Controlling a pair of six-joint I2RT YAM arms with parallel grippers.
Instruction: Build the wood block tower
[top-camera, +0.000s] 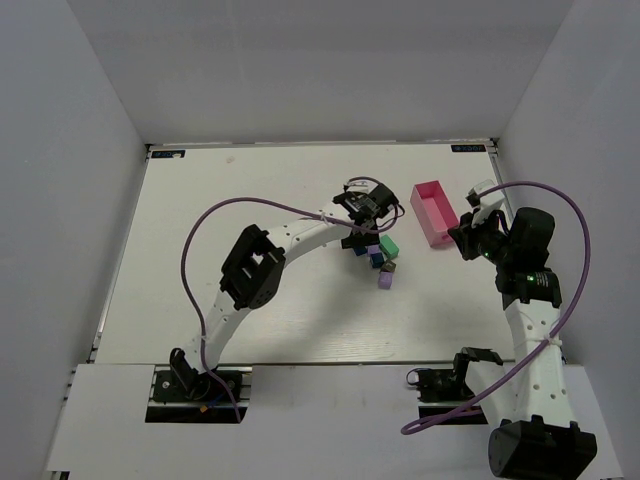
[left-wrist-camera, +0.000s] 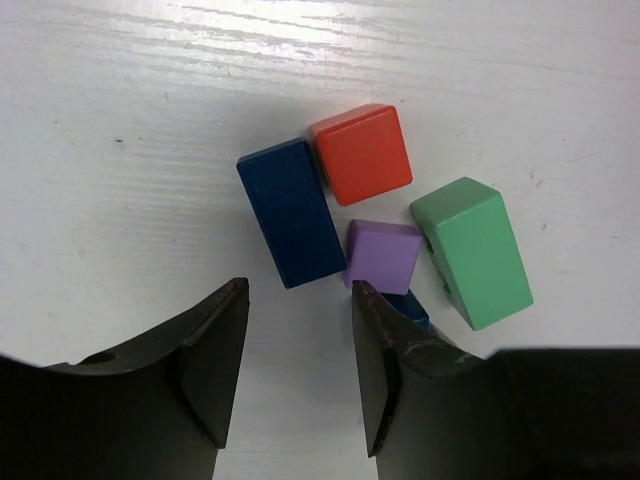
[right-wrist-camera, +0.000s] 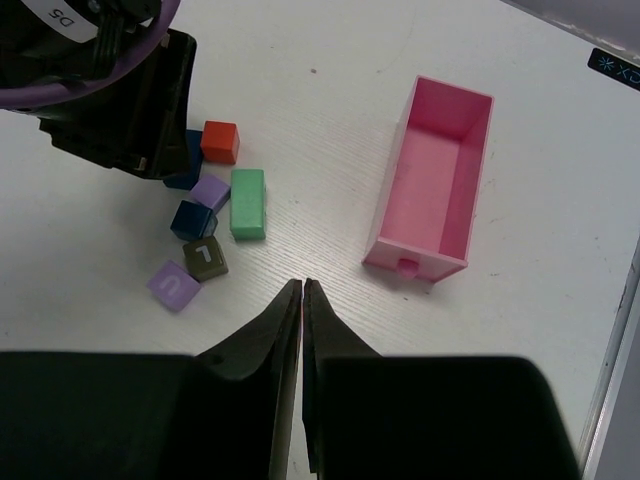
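Note:
The wooden blocks lie loose in a cluster on the table. In the left wrist view I see a long dark blue block (left-wrist-camera: 292, 225), a red cube (left-wrist-camera: 362, 153), a purple cube (left-wrist-camera: 384, 255), a green block (left-wrist-camera: 472, 250) and a small blue cube (left-wrist-camera: 410, 308) partly behind my finger. The right wrist view also shows a dark cube (right-wrist-camera: 205, 257) marked L and a lilac cube (right-wrist-camera: 174, 285) marked U. My left gripper (left-wrist-camera: 300, 290) is open and empty just above the cluster's left edge. My right gripper (right-wrist-camera: 302, 285) is shut and empty, off to the right of the blocks.
An open, empty pink rectangular tray (top-camera: 434, 212) lies right of the blocks, between them and my right gripper (top-camera: 468, 238). White walls surround the table. Purple cables loop over both arms.

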